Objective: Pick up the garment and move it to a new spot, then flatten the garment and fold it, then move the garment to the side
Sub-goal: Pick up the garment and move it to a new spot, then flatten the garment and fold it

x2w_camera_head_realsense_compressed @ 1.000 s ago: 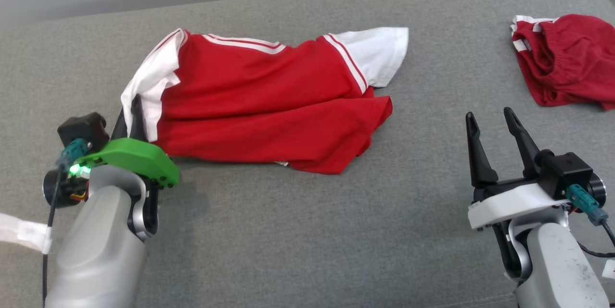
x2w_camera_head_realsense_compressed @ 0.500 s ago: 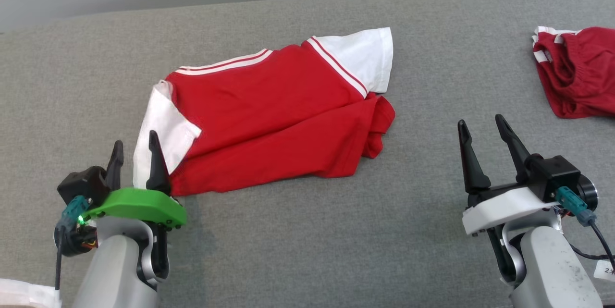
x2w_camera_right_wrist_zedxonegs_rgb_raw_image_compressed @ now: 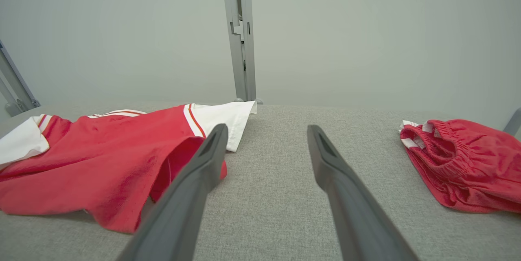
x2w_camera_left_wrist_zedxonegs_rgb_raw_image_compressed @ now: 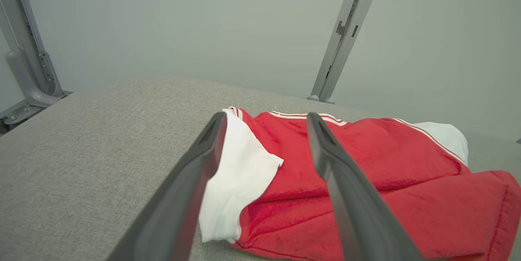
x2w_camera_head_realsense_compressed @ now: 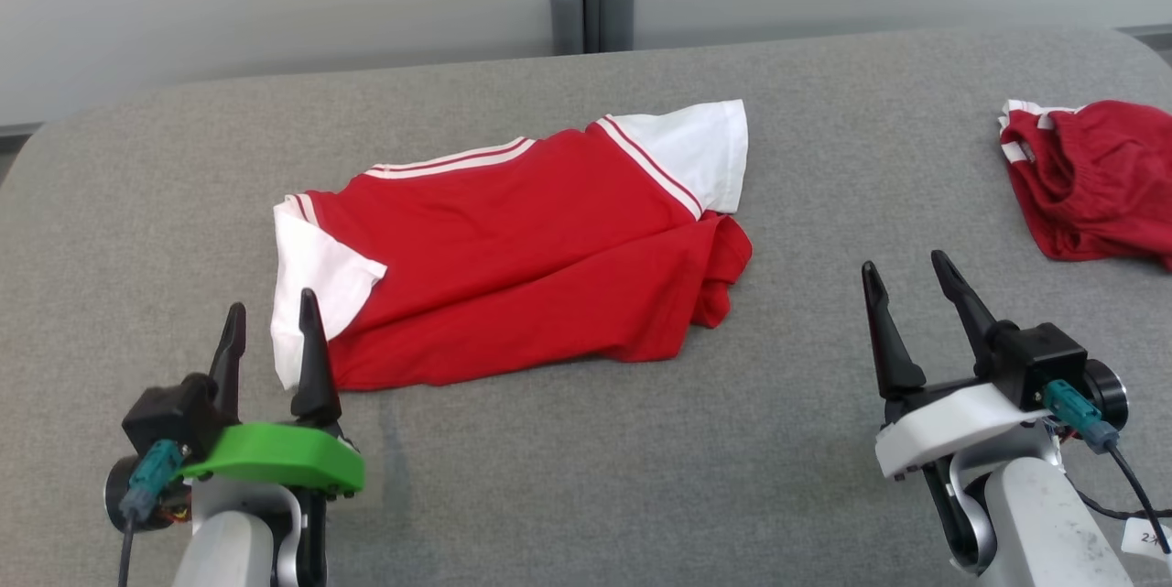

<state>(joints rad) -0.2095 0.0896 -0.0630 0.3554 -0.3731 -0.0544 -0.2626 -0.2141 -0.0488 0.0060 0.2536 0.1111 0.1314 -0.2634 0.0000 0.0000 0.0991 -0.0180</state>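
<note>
Just ahead of the left hand (x2w_camera_head_realsense_compressed: 273, 303), wide open and empty, the red-and-white garment (x2w_camera_head_realsense_compressed: 531, 266) lies on the grey table (x2w_camera_head_realsense_compressed: 586, 486); right hand (x2w_camera_head_realsense_compressed: 904, 262) open, empty, garment off to its left

Bright even light, soft faint shadows, no glare, wrist views wide-angle, near jaws blurred

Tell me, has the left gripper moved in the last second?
Yes. The left gripper opened and drew back toward the robot, off the white sleeve of the shirt.

Head-high and wrist-low views onto garment (x2w_camera_head_realsense_compressed: 531, 266)
</note>
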